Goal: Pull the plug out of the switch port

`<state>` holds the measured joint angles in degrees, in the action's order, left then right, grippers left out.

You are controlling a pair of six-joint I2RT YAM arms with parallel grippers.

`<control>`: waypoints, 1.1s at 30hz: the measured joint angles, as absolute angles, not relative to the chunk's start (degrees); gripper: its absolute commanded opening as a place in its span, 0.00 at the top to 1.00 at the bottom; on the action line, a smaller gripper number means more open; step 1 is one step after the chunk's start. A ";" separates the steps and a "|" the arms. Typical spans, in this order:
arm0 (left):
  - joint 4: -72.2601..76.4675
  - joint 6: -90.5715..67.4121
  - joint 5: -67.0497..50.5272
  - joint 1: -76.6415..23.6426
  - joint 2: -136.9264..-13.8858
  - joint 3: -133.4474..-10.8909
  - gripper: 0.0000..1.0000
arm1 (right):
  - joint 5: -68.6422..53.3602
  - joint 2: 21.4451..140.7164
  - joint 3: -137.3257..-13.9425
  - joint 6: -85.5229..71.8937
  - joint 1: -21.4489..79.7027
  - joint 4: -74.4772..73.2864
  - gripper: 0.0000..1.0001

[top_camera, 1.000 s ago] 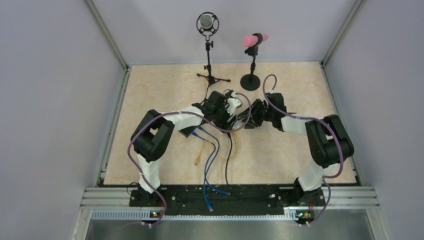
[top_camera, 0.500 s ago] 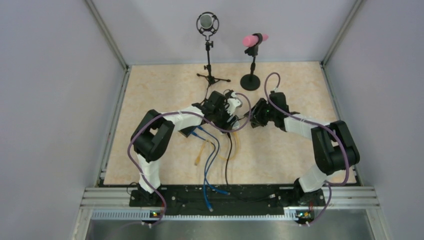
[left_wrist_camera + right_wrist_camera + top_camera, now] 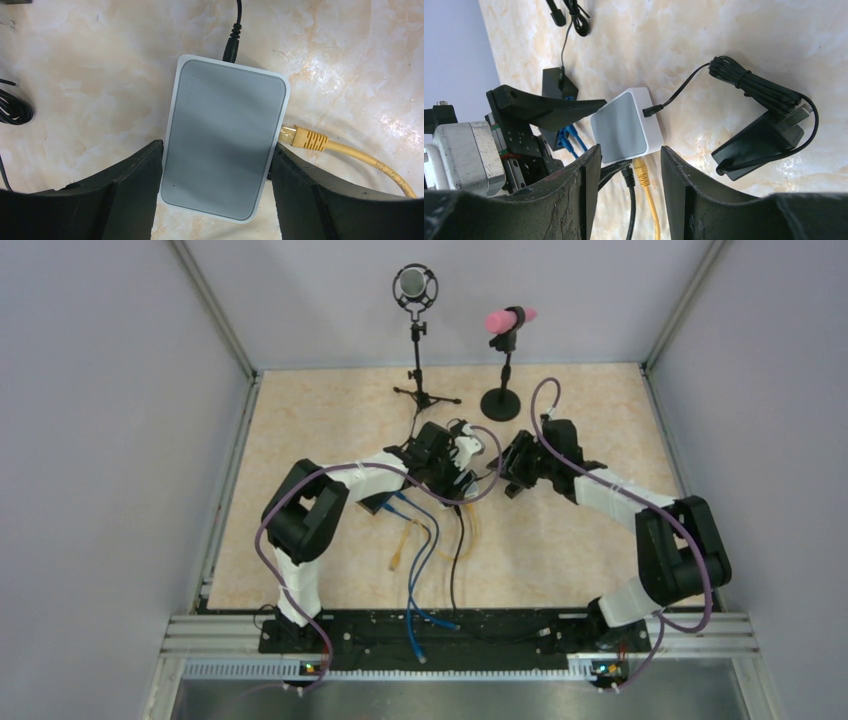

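Bracing switch (image 3: 225,135) on surface (image 3: 100,75) | left jaws: I have them pressed against its sides | right jaws: partly open, empty, hovering near yellow plug (image 3: 640,167) | plug seated in side port | progress: grip and pull both left to do

No text legible anywhere. Only a faint embossed mark (image 3: 193,94) on the switch (image 3: 225,145) top, toward its 11 o'clock corner in the left wrist view, too pale to read.

Overhead; both wrist views sharing switch (image 3: 225,140)
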<state>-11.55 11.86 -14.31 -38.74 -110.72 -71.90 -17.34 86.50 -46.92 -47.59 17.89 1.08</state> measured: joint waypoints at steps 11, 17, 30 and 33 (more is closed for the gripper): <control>-11.53 11.64 -14.31 -38.74 -110.72 -71.90 0.66 | -19.94 91.39 -46.50 -49.32 18.61 4.25 0.53; -11.60 11.49 -14.31 -38.72 -110.56 -71.85 0.66 | -20.99 96.07 -46.50 -50.54 18.70 5.89 0.53; -11.53 10.59 -14.28 -38.72 -110.34 -71.55 0.67 | -23.29 101.23 -46.00 -57.87 18.74 15.22 0.62; -11.55 10.59 -14.28 -38.72 -110.19 -71.42 0.67 | -22.94 101.43 -44.62 -59.70 18.74 17.34 0.72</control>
<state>-11.55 10.59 -14.28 -38.72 -110.19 -71.42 -22.94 101.43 -44.62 -59.70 18.74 17.34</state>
